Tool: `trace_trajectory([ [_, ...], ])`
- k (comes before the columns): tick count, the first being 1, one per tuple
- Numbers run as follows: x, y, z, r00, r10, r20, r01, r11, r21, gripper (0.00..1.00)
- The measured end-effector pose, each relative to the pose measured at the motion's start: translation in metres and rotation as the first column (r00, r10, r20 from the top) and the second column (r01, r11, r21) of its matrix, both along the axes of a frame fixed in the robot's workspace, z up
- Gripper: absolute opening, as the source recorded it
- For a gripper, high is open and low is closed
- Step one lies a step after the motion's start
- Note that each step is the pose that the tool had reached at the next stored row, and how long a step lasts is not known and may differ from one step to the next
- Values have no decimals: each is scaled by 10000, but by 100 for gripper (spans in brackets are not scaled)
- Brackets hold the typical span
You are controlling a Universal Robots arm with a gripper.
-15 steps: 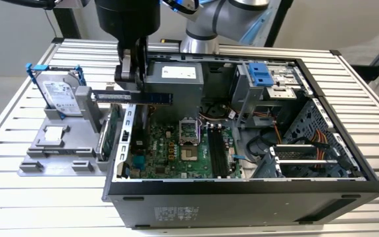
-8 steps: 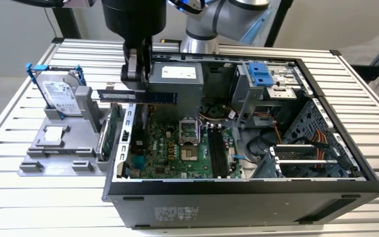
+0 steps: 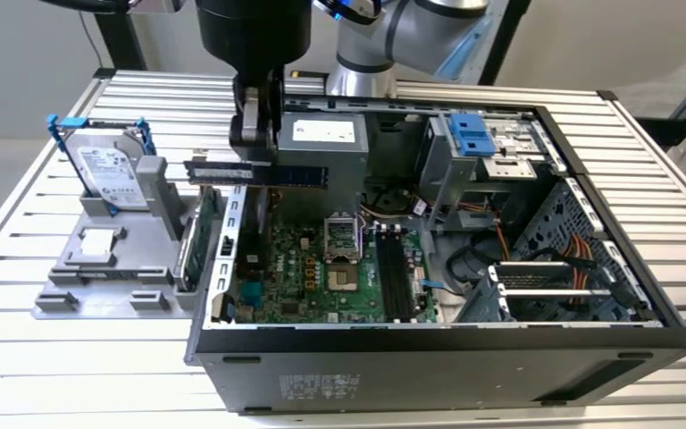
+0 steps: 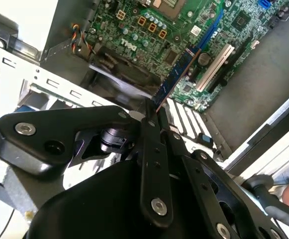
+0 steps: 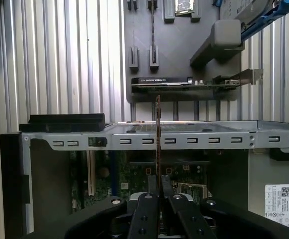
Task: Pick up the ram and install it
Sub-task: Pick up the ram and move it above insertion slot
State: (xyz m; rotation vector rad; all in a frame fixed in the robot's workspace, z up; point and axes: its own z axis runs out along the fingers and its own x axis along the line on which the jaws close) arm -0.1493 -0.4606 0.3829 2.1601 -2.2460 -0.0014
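Gripper (image 3: 251, 159) hangs in the upper left-centre of the exterior view, over the left wall of the open computer case (image 3: 439, 362). We note its fingers (image 5: 145, 201) pinched onto the ram (image 3: 274, 173), with only the board's thickness between them. The ram is off the bench (image 3: 33, 357) and clear of everything, carried above the case rim. In the exterior view the stick lies level with its long axis running across the frame. It sticks out of the gripper towards both the exterior view's left and right, more to the right. In the first wrist view we see it edge-on, a thin line (image 5: 157, 139) reaching straight out from the fingertips, and in the second we see its blue face at a slant, with the motherboard (image 4: 184, 30) beyond it. The memory slots (image 3: 393, 277) sit lower and towards the exterior view's right of the gripper, near the frame's centre. Their length runs up and down the frame, so we judge the stick to lie roughly crosswise to them at this moment. On the exterior view's left, well apart from the gripper, the grey fixture (image 3: 104, 268) holds the hard drive (image 3: 111, 174) in its blue frame. The expansion card (image 3: 206, 237) stands beside the case wall.
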Motion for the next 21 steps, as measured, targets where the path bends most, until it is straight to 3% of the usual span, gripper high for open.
trace_trajectory([
  [21,199,33,0,10000,0,1,0,10000,0,0],
])
